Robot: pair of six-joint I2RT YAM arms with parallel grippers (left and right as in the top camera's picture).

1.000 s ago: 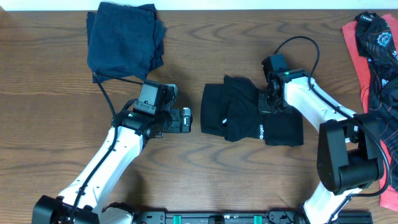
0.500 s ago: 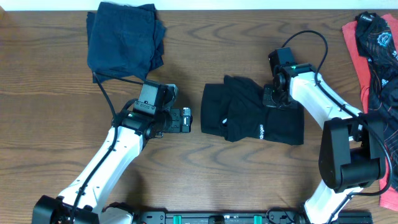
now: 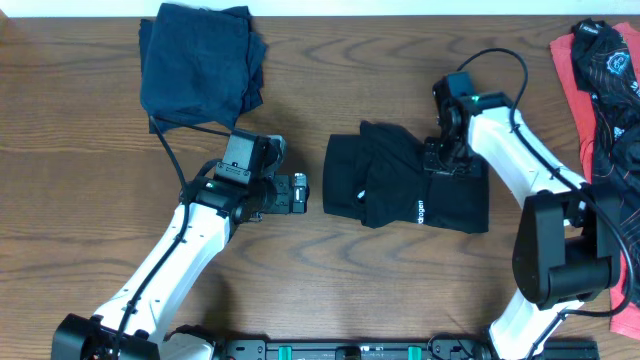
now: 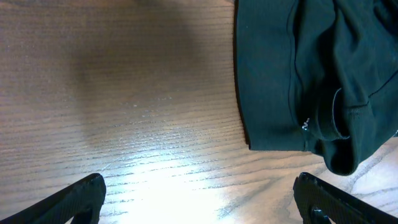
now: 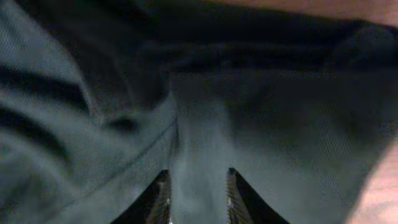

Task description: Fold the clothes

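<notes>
From the near edge of the wooden table [image 3: 330, 290], the left arm reaches up to mid-table, where the left gripper [image 3: 299, 192] hangs over bare wood with its jaws spread wide, just left of the black T-shirt [image 3: 385, 185]. That shirt lies crumpled and partly folded in the middle of the table, small white lettering showing on its near right part. The right gripper [image 3: 441, 160] is just above the shirt's far right part. In the right wrist view its fingers [image 5: 160, 199] stand narrowly parted with dark cloth right under them. Along the right edge lies a heap of coral-red and black clothes [image 3: 600, 90]. A folded navy shirt [image 3: 200, 65] sits farthest away, at the far left.
</notes>
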